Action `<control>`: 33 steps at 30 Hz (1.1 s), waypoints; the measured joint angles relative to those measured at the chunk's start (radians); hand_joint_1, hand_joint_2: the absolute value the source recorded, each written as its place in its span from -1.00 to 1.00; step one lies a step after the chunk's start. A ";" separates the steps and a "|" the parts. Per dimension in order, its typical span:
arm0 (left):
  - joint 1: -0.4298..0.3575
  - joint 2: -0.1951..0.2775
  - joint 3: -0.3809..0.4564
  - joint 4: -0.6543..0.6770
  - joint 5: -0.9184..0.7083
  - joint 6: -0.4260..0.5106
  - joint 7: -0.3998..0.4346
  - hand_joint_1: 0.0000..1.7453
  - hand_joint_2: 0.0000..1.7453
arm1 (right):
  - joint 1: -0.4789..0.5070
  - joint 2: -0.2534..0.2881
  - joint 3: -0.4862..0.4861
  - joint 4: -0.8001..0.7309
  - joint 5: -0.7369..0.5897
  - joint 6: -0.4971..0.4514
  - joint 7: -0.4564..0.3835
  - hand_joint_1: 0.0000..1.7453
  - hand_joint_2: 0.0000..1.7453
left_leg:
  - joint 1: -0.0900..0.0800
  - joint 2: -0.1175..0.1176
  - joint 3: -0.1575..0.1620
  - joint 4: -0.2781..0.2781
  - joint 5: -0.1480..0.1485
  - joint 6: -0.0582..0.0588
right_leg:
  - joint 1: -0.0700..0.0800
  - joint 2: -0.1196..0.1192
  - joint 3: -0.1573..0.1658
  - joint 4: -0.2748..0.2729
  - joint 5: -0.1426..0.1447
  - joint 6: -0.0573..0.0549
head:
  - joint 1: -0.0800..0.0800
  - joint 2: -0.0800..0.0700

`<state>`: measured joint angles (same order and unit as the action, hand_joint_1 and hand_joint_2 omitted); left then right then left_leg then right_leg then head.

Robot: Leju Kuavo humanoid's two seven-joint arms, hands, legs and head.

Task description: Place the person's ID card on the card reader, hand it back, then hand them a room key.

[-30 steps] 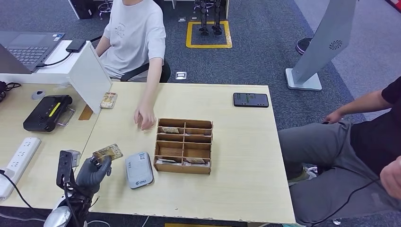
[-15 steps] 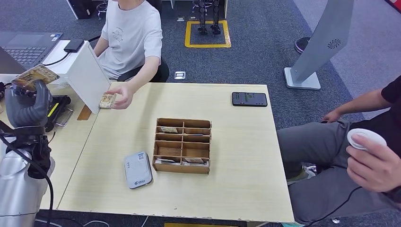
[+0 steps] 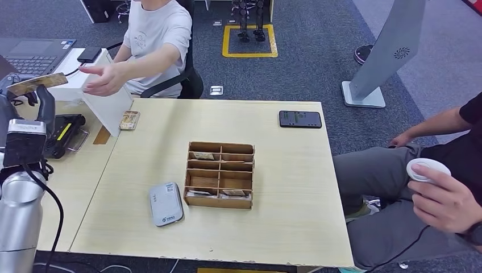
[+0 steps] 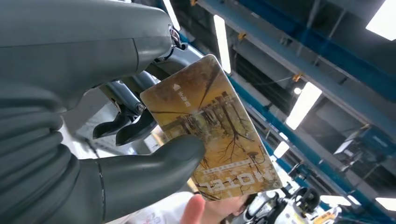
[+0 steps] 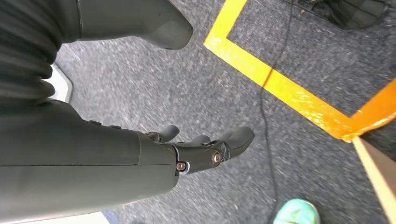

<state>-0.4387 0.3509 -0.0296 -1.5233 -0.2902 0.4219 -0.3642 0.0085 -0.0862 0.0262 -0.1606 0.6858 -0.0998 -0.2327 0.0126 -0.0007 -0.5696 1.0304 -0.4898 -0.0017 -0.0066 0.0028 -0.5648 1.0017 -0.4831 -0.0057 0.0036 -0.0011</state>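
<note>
On the pale wood-grain table (image 3: 284,187), nearest the robot, lies a grey rounded-rectangle card reader (image 3: 166,203) with a smooth plastic top. Just right of it stands a brown wooden organiser box (image 3: 220,175), divided into small compartments, several holding cards. Farther left, a second gold-printed card (image 3: 129,120) lies flat beside the foot of a white slanted board (image 3: 108,94), and a black glossy phone (image 3: 300,119) rests near the far right edge.

At the left, the silver left arm is raised high. Its dark grey left hand (image 3: 27,105) pinches a glossy gold-and-brown hotel key card (image 4: 212,130) between the thick thumb and the darker fingers (image 4: 122,128), holding it up, well above the table. Beyond it, a seated person in a light T-shirt (image 3: 159,34) stretches an open hand (image 3: 105,78) toward the card, not touching it.

The right hand (image 5: 205,149) hangs over speckled grey carpet (image 5: 261,116) with yellow tape, fingers loosely apart, grasping nothing.
</note>
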 joint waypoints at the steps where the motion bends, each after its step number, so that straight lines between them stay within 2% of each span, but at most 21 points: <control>1: -0.005 0.001 -0.003 0.001 -0.006 0.002 0.002 1.00 1.00 | -0.003 0.000 0.002 -0.002 0.000 0.001 0.001 -1.00 1.00 | 0.000 0.000 0.000 0.000 0.000 0.000 | 0.000 0.000 0.000 0.000 0.000 0.000 | 0.000 0.000; 15: -0.016 0.009 -0.016 0.005 -0.015 0.008 0.005 1.00 1.00 | -0.007 0.000 0.005 -0.007 0.000 0.008 0.002 -1.00 1.00 | 0.000 0.001 0.000 0.000 0.000 0.000 | 0.000 0.001 -0.001 0.000 0.000 0.000 | 0.000 0.000; 20: -0.017 0.037 -0.048 0.023 -0.383 0.089 0.051 1.00 1.00 | -0.007 0.000 0.019 -0.024 0.006 0.027 0.005 -1.00 1.00 | 0.000 0.001 -0.001 0.000 0.000 0.000 | 0.000 0.001 -0.001 0.000 0.000 0.000 | 0.000 0.000; 26: -0.011 0.061 -0.065 0.051 -0.486 0.114 0.070 1.00 1.00 | -0.005 -0.003 0.024 -0.026 0.005 0.027 0.009 -1.00 1.00 | 0.000 0.001 -0.001 0.000 0.000 0.000 | 0.000 0.001 -0.001 0.000 0.000 0.000 | 0.000 0.000; 30: -0.012 0.106 -0.103 0.076 -0.727 0.135 0.141 1.00 1.00 | -0.007 -0.003 0.027 -0.029 0.005 0.032 0.004 -1.00 1.00 | 0.000 0.002 -0.001 0.000 0.000 0.000 | 0.000 0.002 -0.001 0.000 0.000 0.000 | 0.000 0.000; 33: -0.013 0.132 -0.127 0.093 -0.800 0.142 0.156 1.00 1.00 | -0.009 -0.003 0.029 -0.031 0.005 0.033 0.005 -1.00 1.00 | 0.000 0.002 -0.001 0.000 0.000 0.000 | 0.000 0.002 -0.002 0.000 0.000 0.000 | 0.000 0.000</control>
<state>-0.4514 0.4832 -0.1564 -1.4307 -1.0899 0.5641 -0.2086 -0.0005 -0.0893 0.0552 -0.1921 0.6907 -0.0671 -0.2281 0.0130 0.0009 -0.5705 1.0304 -0.4899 -0.0017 -0.0066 0.0049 -0.5663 1.0017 -0.4829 -0.0054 0.0036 -0.0011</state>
